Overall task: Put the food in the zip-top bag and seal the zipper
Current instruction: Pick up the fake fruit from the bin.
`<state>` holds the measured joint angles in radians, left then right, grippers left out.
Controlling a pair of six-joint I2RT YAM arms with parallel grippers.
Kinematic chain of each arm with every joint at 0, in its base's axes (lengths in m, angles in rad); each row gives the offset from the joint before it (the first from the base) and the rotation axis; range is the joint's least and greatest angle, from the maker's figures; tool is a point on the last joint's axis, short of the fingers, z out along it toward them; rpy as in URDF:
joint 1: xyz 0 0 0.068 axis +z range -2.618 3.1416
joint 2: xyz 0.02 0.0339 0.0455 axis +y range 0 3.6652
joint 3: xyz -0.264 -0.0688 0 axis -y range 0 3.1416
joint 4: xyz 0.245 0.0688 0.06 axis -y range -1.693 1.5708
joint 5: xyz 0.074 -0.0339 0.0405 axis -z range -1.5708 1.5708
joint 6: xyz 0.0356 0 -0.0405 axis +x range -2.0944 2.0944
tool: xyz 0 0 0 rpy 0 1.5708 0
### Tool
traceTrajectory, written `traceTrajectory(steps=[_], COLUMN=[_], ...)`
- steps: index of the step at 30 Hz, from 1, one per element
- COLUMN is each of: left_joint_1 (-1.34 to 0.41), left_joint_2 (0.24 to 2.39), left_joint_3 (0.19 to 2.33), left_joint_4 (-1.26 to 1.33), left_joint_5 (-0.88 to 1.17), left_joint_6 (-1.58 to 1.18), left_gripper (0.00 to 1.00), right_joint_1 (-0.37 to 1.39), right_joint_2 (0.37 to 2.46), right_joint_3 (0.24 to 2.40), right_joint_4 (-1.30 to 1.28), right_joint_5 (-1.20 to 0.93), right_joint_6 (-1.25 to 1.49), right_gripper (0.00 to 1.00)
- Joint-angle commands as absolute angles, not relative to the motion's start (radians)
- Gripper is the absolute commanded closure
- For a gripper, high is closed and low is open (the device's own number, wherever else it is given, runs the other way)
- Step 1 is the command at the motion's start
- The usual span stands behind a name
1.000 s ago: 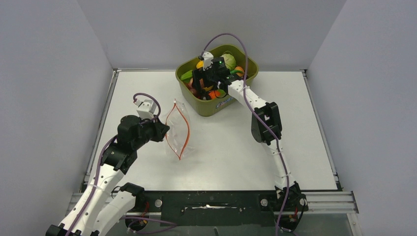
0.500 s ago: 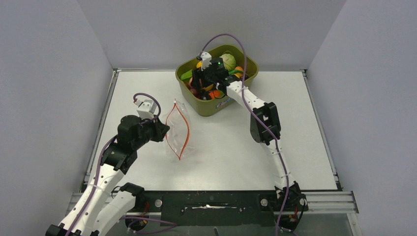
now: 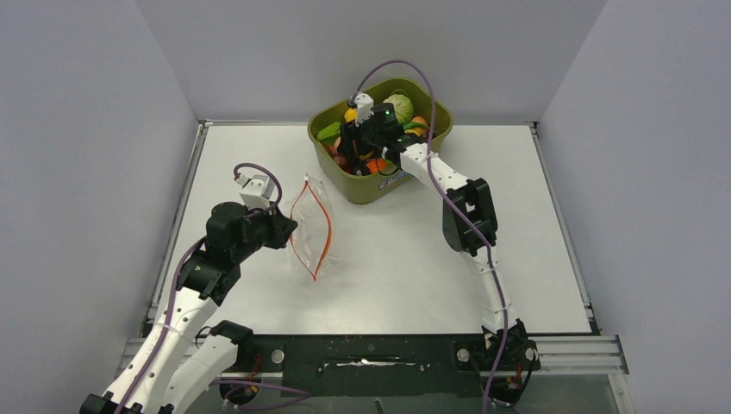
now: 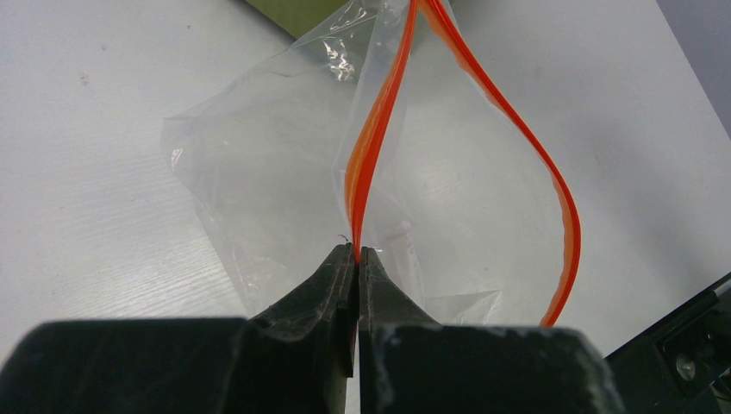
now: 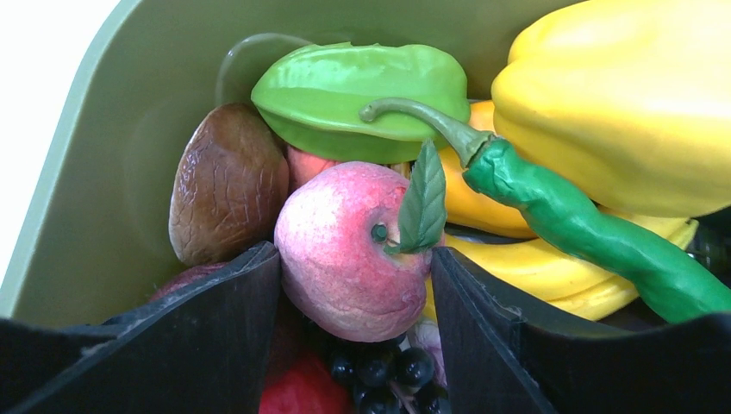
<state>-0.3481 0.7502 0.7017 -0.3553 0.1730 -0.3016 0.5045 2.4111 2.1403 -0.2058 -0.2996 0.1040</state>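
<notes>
Gripping the pink-red fruit (image 5: 353, 272) across its belly, my right gripper (image 5: 355, 257) is closed on it; glossy, likely slippery. Meanwhile my left gripper (image 4: 357, 254) pinches the zipper (image 4: 377, 129).

The zip-top bag (image 4: 276, 164) is looking like thin clear plastic film, crinkled and glinting, and its zipper (image 4: 372, 147) is showing as a smooth orange-red strip. The yellow pepper (image 5: 621, 95) and green chili (image 5: 586, 224) are shining like glossy plastic, while the pink-red fruit (image 5: 345, 250) is looking matt and speckled. The olive-green tub (image 5: 103, 190) is showing smooth satin plastic. The left gripper (image 4: 357, 254) is looking matt black.
</notes>
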Motion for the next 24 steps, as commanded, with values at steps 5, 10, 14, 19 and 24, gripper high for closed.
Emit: traceTrajectory(steps=[5, 10, 14, 19, 24], left_joint_1=[-0.354, -0.354, -0.354, -0.354, -0.354], left_joint_2=[0.744, 0.737, 0.742, 0.746, 0.743], left_joint_3=[0.706, 0.704, 0.704, 0.705, 0.703], left_joint_4=[-0.301, -0.302, -0.300, -0.302, -0.295], left_joint_5=[0.164, 0.158, 0.157, 0.155, 0.154], left_joint_6=[-0.282, -0.283, -0.284, -0.288, -0.305], left_gripper=[1.00, 1.00, 1.00, 1.00, 1.00], right_joint_1=[0.502, 0.499, 0.499, 0.498, 0.499], right_joint_2=[2.234, 2.189, 2.145, 2.093, 2.029], right_joint_3=[2.059, 2.024, 1.973, 1.930, 1.869], right_joint_4=[-0.145, -0.157, -0.158, -0.167, -0.152], right_joint_5=[-0.235, -0.223, -0.205, -0.162, -0.149], right_joint_6=[0.064, 0.054, 0.062, 0.087, 0.120], right_gripper=[0.56, 0.58, 0.58, 0.60, 0.61])
